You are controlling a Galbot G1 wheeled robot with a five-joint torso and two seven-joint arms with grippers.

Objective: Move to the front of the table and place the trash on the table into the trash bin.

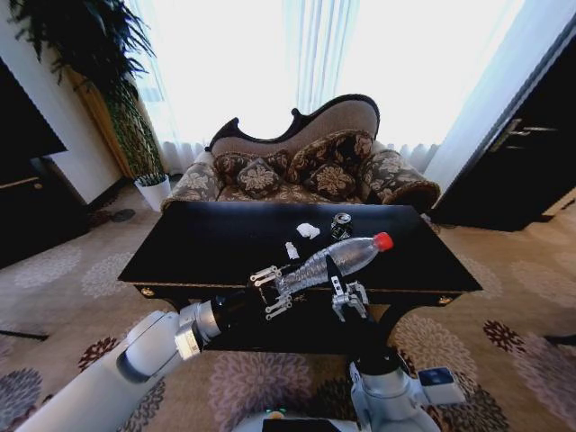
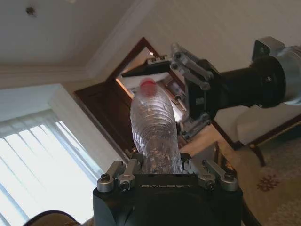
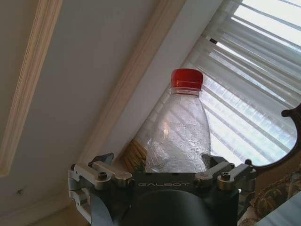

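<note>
Two grippers, left (image 1: 270,292) clamping, right (image 1: 348,300) open around clear ribbed plastic bottle with red cap (image 1: 337,258) over near edge of glossy black table (image 1: 180,252); handover step, next needs right to close

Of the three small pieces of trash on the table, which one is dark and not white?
The drink can, standing farthest toward the sofa side on the table. It is dark and metallic, while the crumpled paper wad and the small scrap beside it are white.
</note>
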